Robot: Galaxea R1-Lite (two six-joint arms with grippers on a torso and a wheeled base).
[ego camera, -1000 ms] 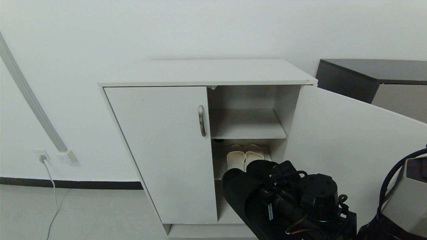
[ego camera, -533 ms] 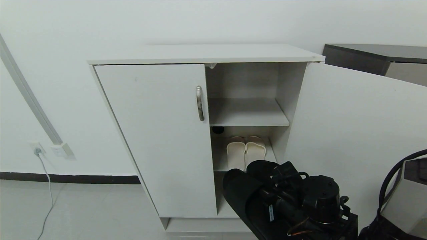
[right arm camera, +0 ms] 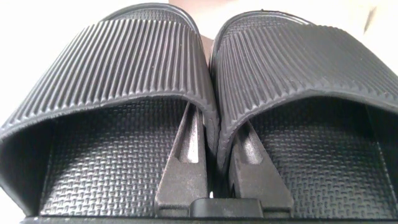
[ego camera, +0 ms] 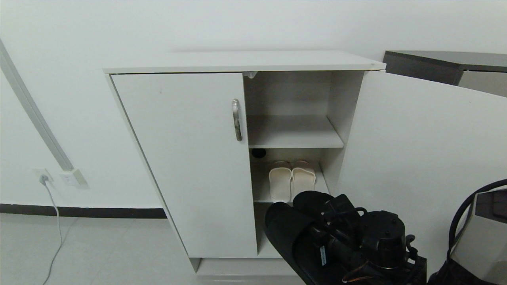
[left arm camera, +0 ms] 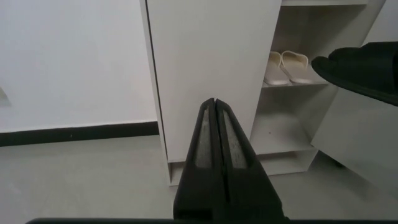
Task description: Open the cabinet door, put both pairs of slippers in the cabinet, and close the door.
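Note:
The white cabinet [ego camera: 241,61] has its left door [ego camera: 186,158] closed and its right door [ego camera: 420,158] swung wide open. A pair of white slippers [ego camera: 292,180] lies on the middle shelf, also seen as the white slippers [left arm camera: 286,65]. My right gripper [right arm camera: 217,171] is shut on the inner edges of a pair of black slippers [right arm camera: 205,93]. It holds these black slippers [ego camera: 291,225] in front of the open compartment, below the white pair. My left gripper [left arm camera: 215,124] is shut on nothing, low in front of the closed door.
The top shelf [ego camera: 293,132] and bottom shelf [left arm camera: 280,134] hold nothing. A wall socket with a cable [ego camera: 43,176] is on the left above bare floor [ego camera: 99,253]. A dark cabinet [ego camera: 443,65] stands behind the open door.
The whole head picture has shifted, so the camera moved; the cabinet sits higher in view. The black slippers stay held in my right gripper before the opening.

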